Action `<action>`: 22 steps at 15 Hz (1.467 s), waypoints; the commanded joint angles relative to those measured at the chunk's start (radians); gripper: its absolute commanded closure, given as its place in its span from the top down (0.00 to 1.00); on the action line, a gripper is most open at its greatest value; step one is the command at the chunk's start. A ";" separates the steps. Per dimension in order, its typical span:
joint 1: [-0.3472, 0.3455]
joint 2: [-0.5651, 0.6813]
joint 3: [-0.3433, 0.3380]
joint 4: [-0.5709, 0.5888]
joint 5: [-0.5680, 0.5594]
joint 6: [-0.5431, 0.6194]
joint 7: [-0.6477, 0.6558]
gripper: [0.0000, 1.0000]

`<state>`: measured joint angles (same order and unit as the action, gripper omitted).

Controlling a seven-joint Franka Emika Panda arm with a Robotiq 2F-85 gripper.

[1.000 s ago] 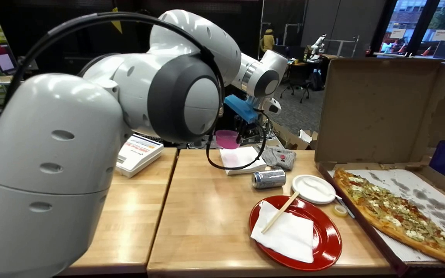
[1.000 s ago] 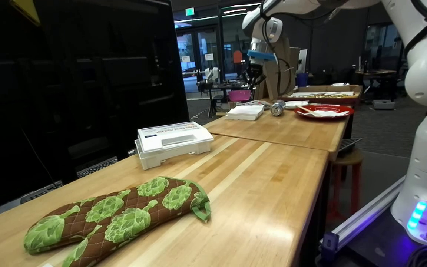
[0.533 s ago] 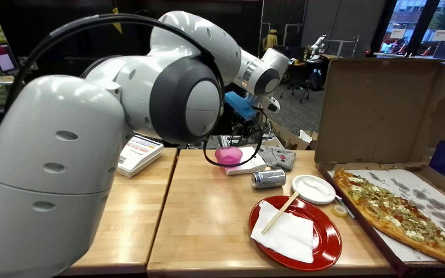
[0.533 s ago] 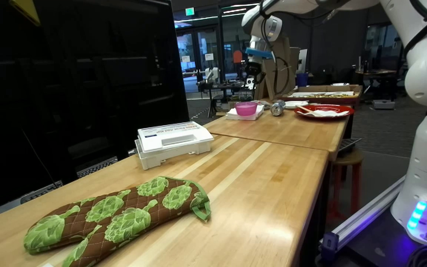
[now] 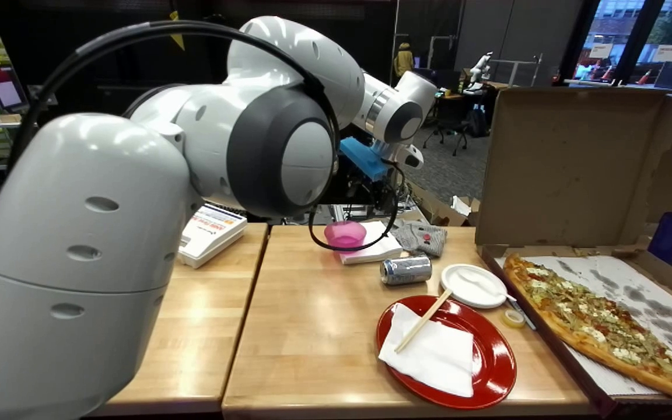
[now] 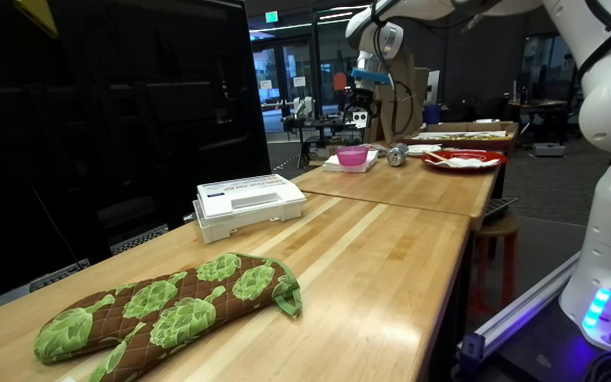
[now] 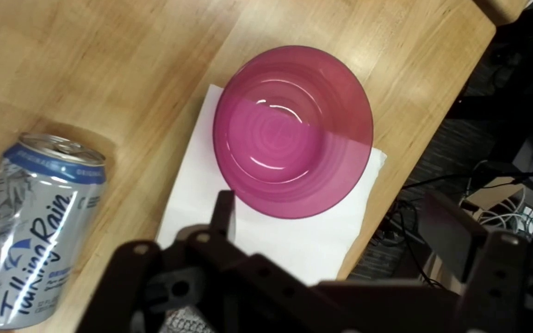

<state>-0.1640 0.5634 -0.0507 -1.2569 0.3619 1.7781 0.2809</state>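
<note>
Fingers (image 7: 223,210) on the gripper (image 7: 333,222) are spread wide apart, just air between the tips, up above the far end of the table (image 5: 301,326). Biggest change: a second ago the pink bowl (image 7: 293,132) was in the air right by the fingertips, and now it's down on the white paper stack (image 7: 294,245), upright, rim poking out left past the stack in an exterior view. The rest of the tabletop stuff looks unmoved. A gray knit thing (image 5: 417,238) is just right of the stack, and a bit nearer a silver can (image 5: 406,271) lies on its side. Right of that there's a small white plate (image 5: 470,297) with a plastic utensil (image 5: 480,282) on it. Nearer still is the red plate (image 5: 496,373) with a napkin (image 5: 435,359), chopsticks (image 5: 423,324) laid across both. Far right, an open pizza box (image 5: 581,175) with pizza (image 5: 592,321) in it. Over left there's a white case (image 6: 252,204), and nearer than that, in an exterior view, a brown-and-green oven mitt (image 6: 173,307).
</note>
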 commanded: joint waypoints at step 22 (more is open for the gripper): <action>-0.068 -0.497 -0.148 -0.731 -0.162 0.238 -0.178 1.00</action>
<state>-0.2396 0.0661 -0.1905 -1.9899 0.1994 2.0191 0.1034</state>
